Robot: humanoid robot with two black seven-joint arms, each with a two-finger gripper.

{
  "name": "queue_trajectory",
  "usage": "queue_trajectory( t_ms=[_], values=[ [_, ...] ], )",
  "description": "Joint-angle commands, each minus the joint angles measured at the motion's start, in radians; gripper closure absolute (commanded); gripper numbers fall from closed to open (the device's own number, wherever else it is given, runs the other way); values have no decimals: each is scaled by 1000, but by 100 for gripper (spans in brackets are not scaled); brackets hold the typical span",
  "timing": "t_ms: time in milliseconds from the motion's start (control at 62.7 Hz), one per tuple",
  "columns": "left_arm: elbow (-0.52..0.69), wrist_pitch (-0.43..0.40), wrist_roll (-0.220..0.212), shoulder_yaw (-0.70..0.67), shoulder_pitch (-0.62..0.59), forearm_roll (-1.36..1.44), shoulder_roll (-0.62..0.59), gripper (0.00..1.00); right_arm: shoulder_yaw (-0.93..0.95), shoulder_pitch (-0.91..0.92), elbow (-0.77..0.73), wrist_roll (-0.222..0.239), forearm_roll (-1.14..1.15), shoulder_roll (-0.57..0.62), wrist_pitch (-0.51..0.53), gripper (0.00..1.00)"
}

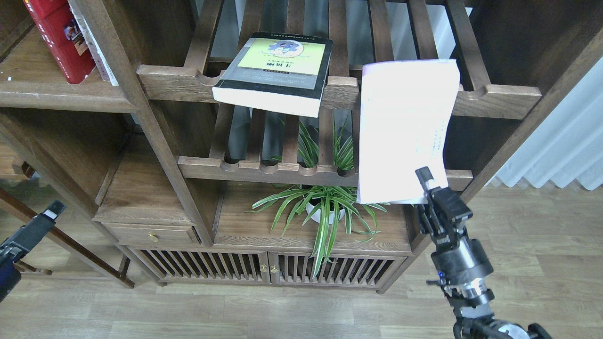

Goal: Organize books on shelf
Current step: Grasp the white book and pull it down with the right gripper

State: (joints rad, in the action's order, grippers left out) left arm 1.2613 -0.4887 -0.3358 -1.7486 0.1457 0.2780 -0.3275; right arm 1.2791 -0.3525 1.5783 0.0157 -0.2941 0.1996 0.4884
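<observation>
At lower right the right gripper [426,188] clamps the bottom corner of the pale white book [405,127], while at lower left the left gripper [49,212] shows too little to tell its state. Above, the yellow-green book [275,70] overhangs the slatted rack [494,101]; the red book [63,40] stands on the solid shelf [56,96] at upper left

Three books: red one [63,40], black-bordered one [278,70], pale one [405,132]; two grippers, left [49,212], right [431,186]; one plant [325,207]; perhaps further volumes beside the red.
</observation>
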Motion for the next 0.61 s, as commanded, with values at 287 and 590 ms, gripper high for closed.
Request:
queue_trajectory(
  t_ms=[287,590],
  values=[
    [0,0,0,29,3,0,2,1,-32,-97,0,0,0,24,0,93],
    [0,0,0,34,5,0,4,1,-95,-167,-3,0,1,73,0,92]
  ],
)
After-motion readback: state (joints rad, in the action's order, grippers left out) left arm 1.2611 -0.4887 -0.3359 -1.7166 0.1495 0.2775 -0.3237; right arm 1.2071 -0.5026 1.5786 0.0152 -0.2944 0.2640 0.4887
